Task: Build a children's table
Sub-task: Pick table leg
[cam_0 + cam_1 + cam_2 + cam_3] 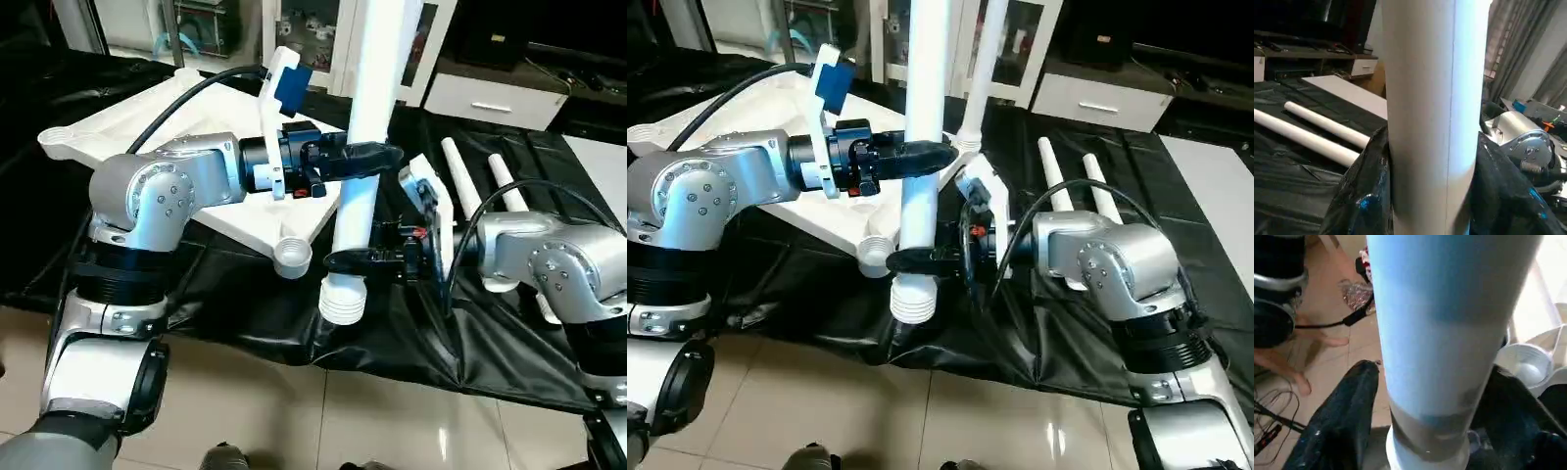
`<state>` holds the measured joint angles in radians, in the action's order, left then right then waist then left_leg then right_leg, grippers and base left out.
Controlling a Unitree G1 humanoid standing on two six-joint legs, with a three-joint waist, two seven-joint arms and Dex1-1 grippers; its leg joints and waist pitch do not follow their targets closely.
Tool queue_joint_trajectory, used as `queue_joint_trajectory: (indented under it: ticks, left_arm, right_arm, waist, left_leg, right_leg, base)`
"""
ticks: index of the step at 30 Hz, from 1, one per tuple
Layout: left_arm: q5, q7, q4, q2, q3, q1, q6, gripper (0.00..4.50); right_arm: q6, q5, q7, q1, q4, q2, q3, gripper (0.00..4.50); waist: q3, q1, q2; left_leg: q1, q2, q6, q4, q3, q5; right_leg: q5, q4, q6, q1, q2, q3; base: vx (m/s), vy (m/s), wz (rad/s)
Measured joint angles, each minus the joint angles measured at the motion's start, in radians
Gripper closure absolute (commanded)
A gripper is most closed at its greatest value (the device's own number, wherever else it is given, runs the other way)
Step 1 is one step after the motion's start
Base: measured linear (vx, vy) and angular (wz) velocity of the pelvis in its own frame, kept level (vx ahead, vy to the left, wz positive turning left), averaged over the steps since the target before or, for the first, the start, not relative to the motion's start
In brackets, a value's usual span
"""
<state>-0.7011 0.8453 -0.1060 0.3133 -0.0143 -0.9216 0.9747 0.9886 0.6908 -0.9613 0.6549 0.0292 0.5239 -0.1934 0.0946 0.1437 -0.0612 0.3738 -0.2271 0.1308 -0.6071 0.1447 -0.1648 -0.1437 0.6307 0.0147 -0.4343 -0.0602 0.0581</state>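
At frame centre I have a white tube leg (364,147) standing upright, my left gripper (364,160) clamped around its middle and my right gripper (345,258) closing round it just above the ribbed lower end, while the table top (147,132) lies upper left and two spare legs (468,181) at right.

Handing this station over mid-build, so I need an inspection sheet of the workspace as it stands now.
Surface: black sheet over the work area, hanging over the front edge.
Job's things: table top upside down; one leg held upright; two legs lying on the sheet.
Clutter: nothing seen.
Grippers: left pincer clamps the leg high; right pincer surrounds it near the ribbed end.
Cables: black cable over the left forearm; another by the right.
Surroundings: tiled floor, cabinets behind.
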Motion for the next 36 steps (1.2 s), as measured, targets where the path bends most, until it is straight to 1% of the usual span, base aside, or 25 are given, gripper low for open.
queue_joint_trajectory:
  ticks: [1,3,4,5,7,9,12,15,28,30,34,36]
  left_arm:
    - [0.0,0.0,0.0,0.0,0.0,0.0,-0.001,2.7]
    - [0.0,0.0,0.0,0.0,0.0,0.0,-0.001,2.7]
    - [0.0,0.0,0.0,-0.001,0.0,-0.001,-0.001,2.7]
    - [0.0,0.0,0.0,-0.002,0.0,-0.001,-0.001,2.7]
    - [0.0,0.0,-0.001,-0.004,0.0,-0.001,-0.001,2.7]
    - [0.0,0.001,-0.005,-0.005,0.0,-0.003,-0.001,2.7]
    - [0.001,0.001,-0.008,-0.004,0.0,-0.005,-0.002,2.7]
    - [0.001,0.002,-0.008,-0.004,0.0,-0.005,-0.002,2.7]
    - [0.001,0.012,-0.008,0.001,0.001,-0.006,-0.01,2.7]
    - [0.001,0.012,-0.008,0.002,0.002,-0.009,-0.01,2.7]
    - [0.003,0.019,-0.008,0.001,0.0,-0.014,-0.011,2.7]
    - [0.006,0.021,-0.008,0.001,-0.001,-0.014,-0.014,2.71]
  right_arm:
    - [0.0,0.0,-0.001,-0.003,0.0,0.0,-0.004,1.63]
    - [-0.002,-0.005,-0.003,-0.009,0.0,0.0,-0.009,1.69]
    - [-0.007,-0.014,-0.004,-0.011,0.0,-0.001,-0.011,1.83]
    - [-0.01,-0.017,-0.004,-0.013,0.0,-0.001,-0.011,1.83]
    - [-0.01,-0.021,-0.004,-0.013,0.0,-0.001,-0.012,2.15]
    - [-0.012,-0.024,-0.005,-0.013,0.0,-0.002,-0.012,2.2]
    - [-0.017,-0.03,-0.006,-0.013,0.0,-0.004,-0.012,2.5]
    - [-0.02,-0.033,-0.006,-0.014,0.0,-0.012,-0.012,2.59]
    - [-0.059,-0.041,-0.004,-0.026,-0.004,-0.037,-0.007,2.62]
    - [-0.061,-0.043,-0.004,-0.026,-0.009,-0.047,-0.002,1.92]
    - [-0.067,-0.043,0.023,-0.018,-0.024,-0.077,0.023,1.8]
    - [-0.076,-0.043,0.027,-0.013,-0.032,-0.081,0.023,1.74]
  waist:
    - [0.0,0.0,0.0]
    - [0.0,0.0,0.0]
    - [0.0,0.0,0.0]
    - [0.0,0.0,0.0]
    - [0.0,0.0,0.0]
    - [0.0,0.0,0.0]
    - [0.0,0.0,0.0]
    - [0.0,0.0,0.0]
    - [0.0,0.0,0.0]
    - [0.0,0.0,0.0]
    - [0.0,0.0,0.0]
    - [0.0,0.0,0.0]
  left_leg:
    - [0.0,0.0,0.0,0.0,0.0,0.0]
    - [0.0,0.0,0.0,0.0,0.0,0.0]
    - [0.0,0.0,0.0,0.0,0.0,0.0]
    - [0.0,0.0,0.0,0.0,0.0,0.0]
    - [0.0,0.0,0.0,0.0,0.0,0.0]
    - [0.0,0.0,0.0,0.0,0.0,0.0]
    - [0.0,0.0,0.0,0.0,0.0,0.0]
    - [0.0,0.0,0.0,0.0,0.0,0.0]
    - [0.0,0.0,0.0,0.0,0.0,0.0]
    - [0.0,0.0,0.0,0.0,0.0,0.0]
    - [0.0,0.0,0.0,0.0,0.0,0.0]
    - [0.0,0.0,0.0,0.0,0.0,0.0]
  right_leg:
    - [0.0,0.0,0.0,0.0,0.0,0.0]
    - [0.0,0.0,0.0,0.0,0.0,0.0]
    - [0.0,0.0,0.0,0.0,0.0,0.0]
    - [0.0,0.0,0.0,0.0,0.0,0.0]
    - [0.0,0.0,0.0,0.0,0.0,0.0]
    - [0.0,0.0,0.0,0.0,0.0,0.0]
    - [0.0,0.0,0.0,0.0,0.0,0.0]
    - [0.0,0.0,0.0,0.0,0.0,0.0]
    - [0.001,0.0,0.001,0.0,0.0,0.0]
    - [0.001,0.001,0.001,0.0,0.0,0.0]
    - [0.001,0.001,0.001,0.0,0.0,0.0]
    - [0.001,0.001,0.001,0.0,0.0,0.0]
  base:
    - [0.0,0.0,0.0]
    - [0.0,0.0,0.0]
    - [0.0,0.0,0.0]
    - [0.0,0.0,0.0]
    - [0.0,0.0,0.0]
    - [0.0,0.0,0.0]
    - [0.0,0.0,0.0]
    - [0.0,0.0,0.0]
    - [0.0,0.0,0.0]
    - [0.0,0.0,0.0]
    - [0.0,0.0,0.0]
    - [0.0,0.0,0.0]
